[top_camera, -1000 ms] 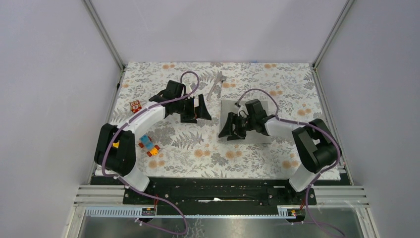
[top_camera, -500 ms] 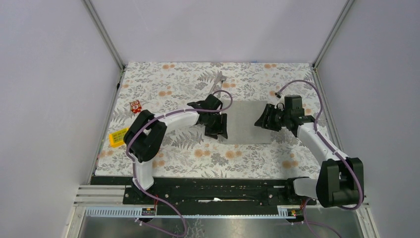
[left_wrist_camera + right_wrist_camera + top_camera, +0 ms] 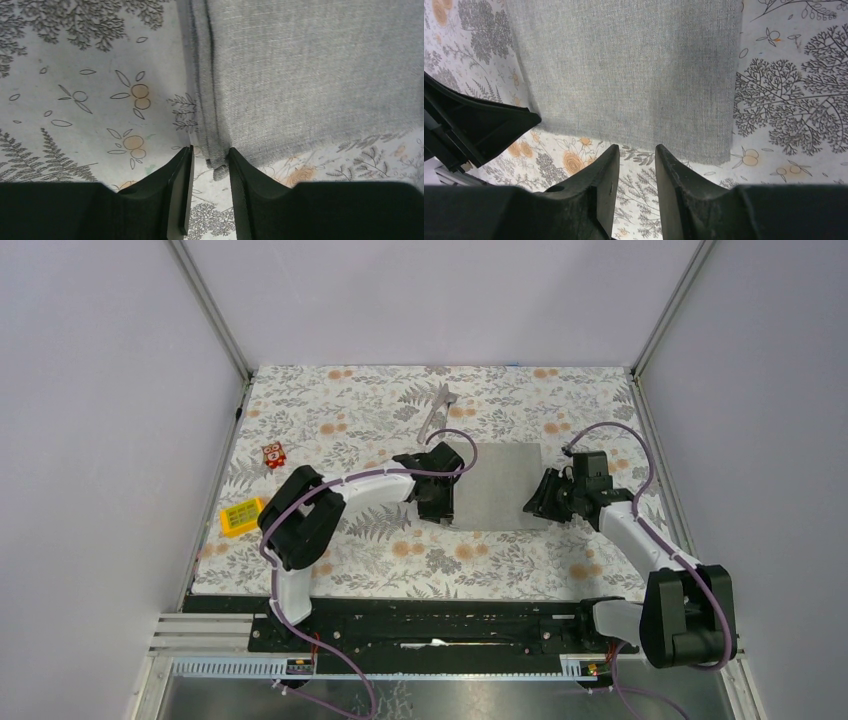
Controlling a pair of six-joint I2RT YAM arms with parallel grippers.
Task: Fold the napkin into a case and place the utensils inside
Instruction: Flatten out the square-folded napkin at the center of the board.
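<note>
The napkin is lying flat on the floral tablecloth covering the surface, a little right of the middle. Its left edge is showing doubled layers in my left wrist view. My left fingers are standing narrow around the napkin's near left corner, which is poking between the tips; I cannot tell whether they are pinching it. My right fingers are narrow too, sitting just short of the napkin's near edge, with only tablecloth showing between them. The utensils are lying together near the far edge, apart from the napkin. A red block and a yellow block are sitting at the left.
</note>
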